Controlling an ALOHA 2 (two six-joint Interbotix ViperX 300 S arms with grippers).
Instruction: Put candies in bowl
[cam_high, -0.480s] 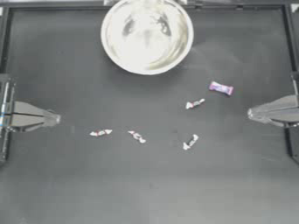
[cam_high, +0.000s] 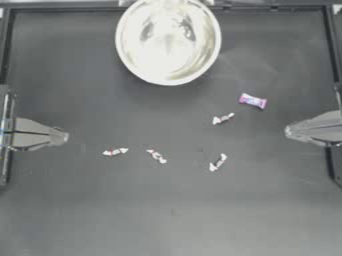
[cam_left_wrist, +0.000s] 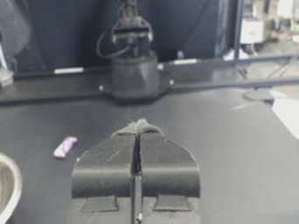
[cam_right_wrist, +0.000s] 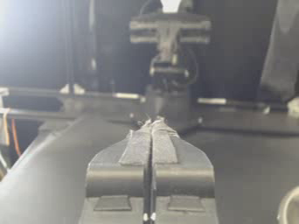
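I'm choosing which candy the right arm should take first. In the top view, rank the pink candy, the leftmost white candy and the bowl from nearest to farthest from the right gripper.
Measured from the right gripper, parked at the table's right edge:
1. Pink candy, just left of it, toward the bowl.
2. Bowl, at the far edge, centre.
3. Leftmost white candy, left of centre.

Glossy, reflective bowl (cam_high: 167, 42); matt dark table (cam_high: 80, 210) (candies (cam_high: 252, 101) crinkly-wrapped).

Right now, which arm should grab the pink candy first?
Right, probably. The pink candy lies on the right half of the table, near the right gripper, parked at the right edge, jaws shut. The left gripper sits at the far left edge, also shut. The bowl looks reachable from either side.
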